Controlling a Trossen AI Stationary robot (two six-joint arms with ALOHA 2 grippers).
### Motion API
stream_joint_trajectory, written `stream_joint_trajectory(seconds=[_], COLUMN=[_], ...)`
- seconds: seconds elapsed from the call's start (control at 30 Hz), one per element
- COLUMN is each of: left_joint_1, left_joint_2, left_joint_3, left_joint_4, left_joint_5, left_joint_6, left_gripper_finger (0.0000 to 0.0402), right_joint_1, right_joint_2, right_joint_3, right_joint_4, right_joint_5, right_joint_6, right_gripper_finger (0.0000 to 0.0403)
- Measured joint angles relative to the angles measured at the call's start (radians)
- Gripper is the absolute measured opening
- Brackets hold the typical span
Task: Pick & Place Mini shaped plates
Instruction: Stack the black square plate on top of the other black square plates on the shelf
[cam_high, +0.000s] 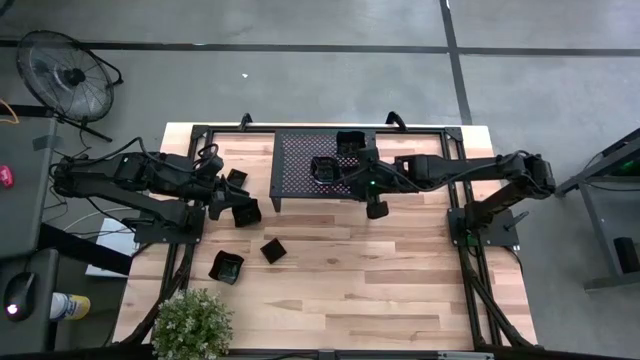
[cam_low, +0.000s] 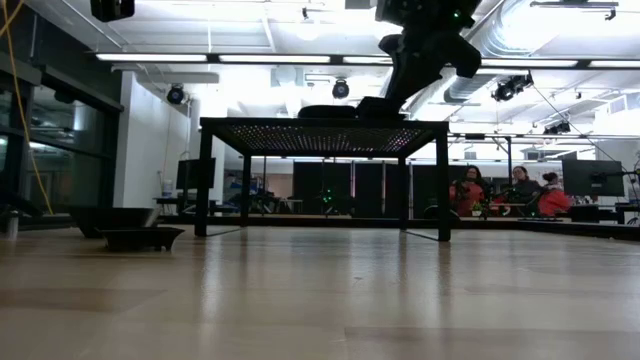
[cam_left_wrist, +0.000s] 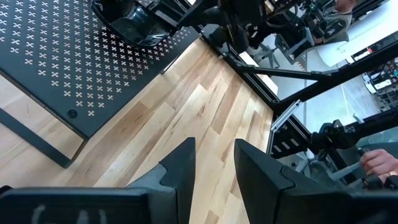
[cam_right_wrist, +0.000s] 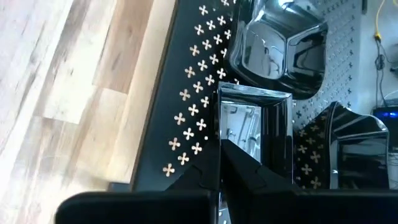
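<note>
Several mini shaped plates lie loose on the wood near my left arm: a plate (cam_high: 245, 212), another plate (cam_high: 272, 250) and a third plate (cam_high: 226, 267). My left gripper (cam_high: 222, 196) hovers beside them; its fingers (cam_left_wrist: 180, 167) stand open with only bare wood between them. On the black perforated rack (cam_high: 300, 180) rest one plate (cam_high: 325, 170) and a second plate (cam_high: 350, 145). My right gripper (cam_high: 358, 172) is over the rack, shut on the rim of a glossy square plate (cam_right_wrist: 256, 127), next to a wavy-rimmed plate (cam_right_wrist: 277, 50).
A potted plant (cam_high: 190, 322) stands at the table's front left corner. A fan (cam_high: 65, 75) sits on the floor at the back left. In the low view, two plates (cam_low: 140, 237) lie left of the rack legs (cam_low: 442, 180). People (cam_low: 500, 190) sit far behind.
</note>
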Motion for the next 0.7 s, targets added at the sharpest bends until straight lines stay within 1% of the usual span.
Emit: stream_joint_trajectory(seconds=[0.3, 0.7], left_joint_1=[0.0, 0.0], left_joint_2=[0.0, 0.0], left_joint_3=[0.0, 0.0], left_joint_4=[0.0, 0.0], left_joint_5=[0.001, 0.002], left_joint_6=[0.0, 0.0], left_gripper_finger=[0.0108, 0.0108], right_joint_1=[-0.003, -0.005], right_joint_2=[0.0, 0.0], right_joint_3=[0.0, 0.0], right_joint_4=[0.004, 0.006], right_joint_5=[-0.005, 0.007], right_joint_6=[0.001, 0.006], right_gripper_finger=[0.0003, 0.0047])
